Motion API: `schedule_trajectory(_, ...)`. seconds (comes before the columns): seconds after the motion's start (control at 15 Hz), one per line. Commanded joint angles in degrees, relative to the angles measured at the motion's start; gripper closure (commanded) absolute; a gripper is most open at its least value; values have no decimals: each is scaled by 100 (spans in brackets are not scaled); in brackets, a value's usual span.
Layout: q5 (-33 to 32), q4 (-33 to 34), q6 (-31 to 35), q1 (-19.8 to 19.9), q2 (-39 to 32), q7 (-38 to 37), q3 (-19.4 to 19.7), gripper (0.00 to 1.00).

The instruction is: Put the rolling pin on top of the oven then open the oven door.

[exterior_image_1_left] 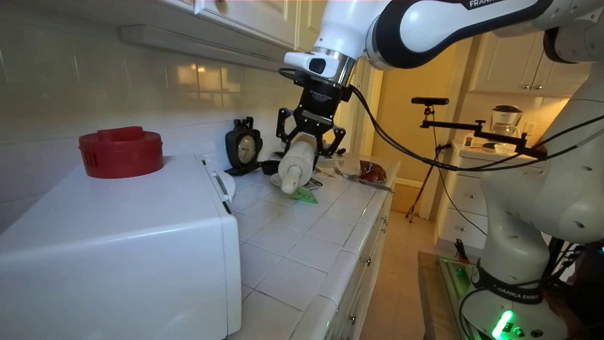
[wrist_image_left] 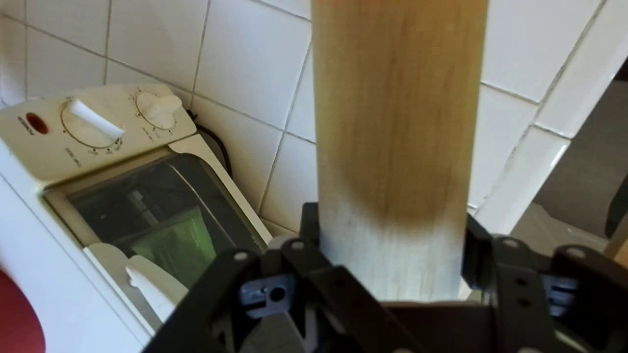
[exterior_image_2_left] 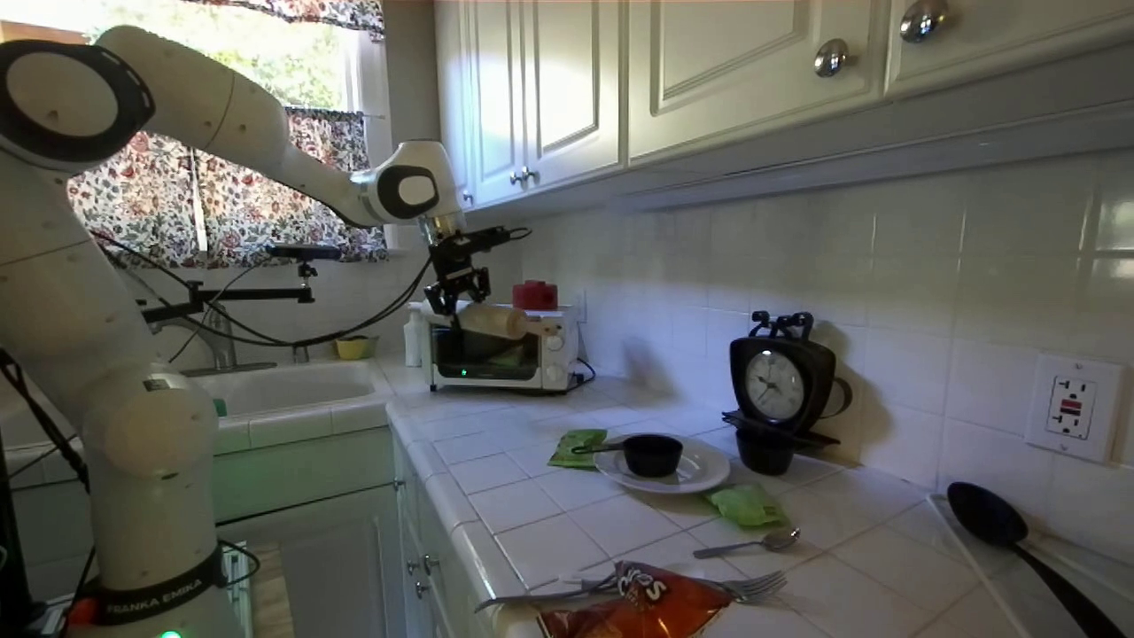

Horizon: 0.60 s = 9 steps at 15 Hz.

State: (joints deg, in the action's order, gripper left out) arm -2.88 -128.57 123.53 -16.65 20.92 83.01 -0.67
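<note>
OK, tool is gripping the rolling pin, its fingers pressing the barrel from both sides. Rolling pin is hanging in the air over the worktop, in front of the oven and apart from it, running roughly level. Oven is sitting at the worktop's corner by the sink; oven door is standing closed. Red round object is resting on the oven's top, on the worktop's back-edge side. Black clock is standing upright along the back edge; a plate is lying between it and the front edge, carrying a small black pan. Green packets are lying just beside the plate. At the end opposite the oven, nearer the front edge, a red chip bag is overlapping a fork in an exterior view; a spoon is lying near them.
</note>
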Motion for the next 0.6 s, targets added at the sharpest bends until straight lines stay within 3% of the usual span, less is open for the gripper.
schedule_trajectory(0.0,278,157,46,37,-10,461,-10,62)
schedule_trajectory(0.07,97,24,4,126,-4,265,-111,37)
schedule_trajectory(0.2,145,24,6,125,-5,307,-109,37)
schedule_trajectory(0.27,147,24,6,125,-6,310,-109,62)
schedule_trajectory(0.53,73,24,390,80,-253,569,-206,62)
